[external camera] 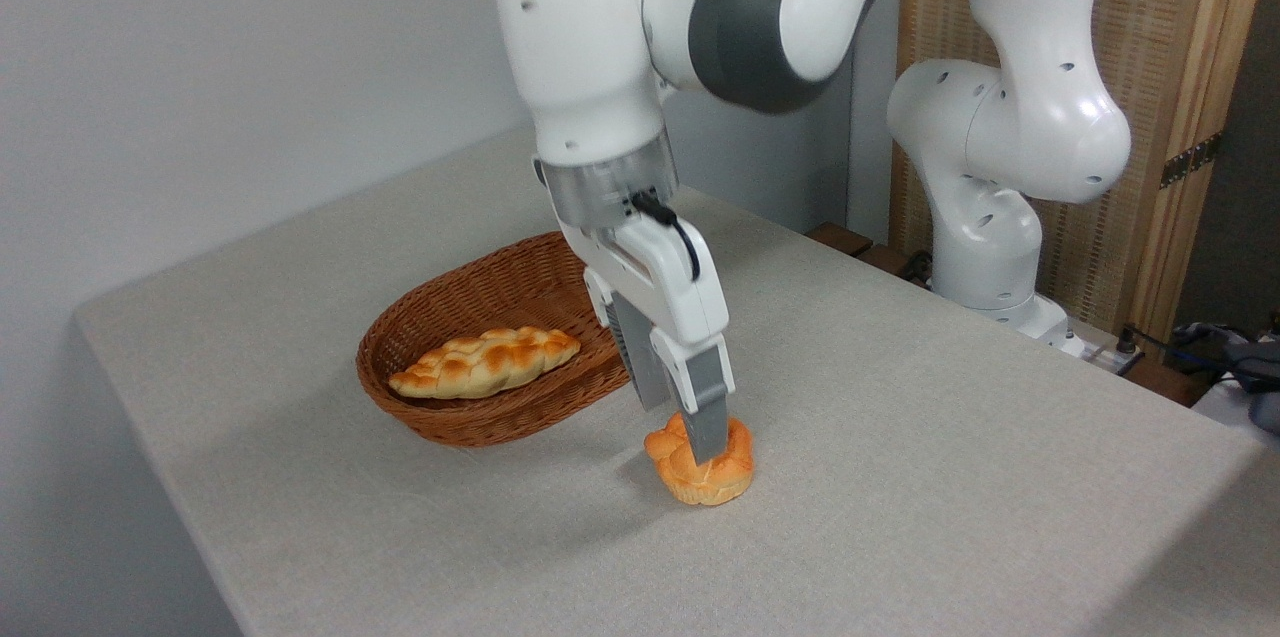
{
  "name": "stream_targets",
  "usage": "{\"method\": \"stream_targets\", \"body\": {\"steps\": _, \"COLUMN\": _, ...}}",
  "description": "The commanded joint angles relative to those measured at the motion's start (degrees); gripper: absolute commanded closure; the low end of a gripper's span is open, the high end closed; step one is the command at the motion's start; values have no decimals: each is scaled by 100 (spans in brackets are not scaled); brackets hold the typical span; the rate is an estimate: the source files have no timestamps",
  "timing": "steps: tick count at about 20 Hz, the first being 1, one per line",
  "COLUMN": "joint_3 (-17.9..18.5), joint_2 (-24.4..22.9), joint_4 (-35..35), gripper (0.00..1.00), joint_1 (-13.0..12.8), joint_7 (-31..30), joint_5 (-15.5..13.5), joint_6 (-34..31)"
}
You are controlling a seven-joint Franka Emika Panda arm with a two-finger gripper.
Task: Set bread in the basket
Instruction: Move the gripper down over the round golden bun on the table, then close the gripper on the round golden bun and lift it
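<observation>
The bread (722, 479), a small round orange-golden knotted bun, sits on the table just right of the basket. My gripper (683, 429) has come down over it from above. One grey finger (706, 417) crosses the front of the bun's top, and the other finger (640, 369) stands behind its left side. The fingers are open, still just above the bun. The basket (455, 422) is an oval of brown wicker, to the left of the gripper and slightly behind it.
A long pale-golden braided loaf (485, 361) lies inside the basket. The arm's white base (985, 247) stands at the table's back right edge, before a wood-and-cane screen (1170, 117). Cables and dark objects lie off the table at far right.
</observation>
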Motion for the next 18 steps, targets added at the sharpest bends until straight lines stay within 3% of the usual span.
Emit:
{"method": "stream_targets", "body": {"steps": 1, "joint_3": 38, "joint_2": -95, "joint_4": -205, "gripper": 0, "joint_1": -28, "joint_7": 76, "joint_5": 19, "joint_6": 142}}
{"method": "stream_targets", "body": {"steps": 15, "joint_3": 38, "joint_2": 133, "joint_4": -390, "gripper": 0, "joint_1": -36, "joint_7": 128, "joint_5": -51, "joint_6": 203}}
{"method": "stream_targets", "body": {"steps": 16, "joint_3": 38, "joint_2": 142, "joint_4": -390, "gripper": 1, "joint_1": -36, "joint_7": 128, "joint_5": -43, "joint_6": 203}}
{"method": "stream_targets", "body": {"steps": 18, "joint_3": 38, "joint_2": 142, "joint_4": -390, "gripper": 21, "joint_1": -36, "joint_7": 163, "joint_5": -43, "joint_6": 238}}
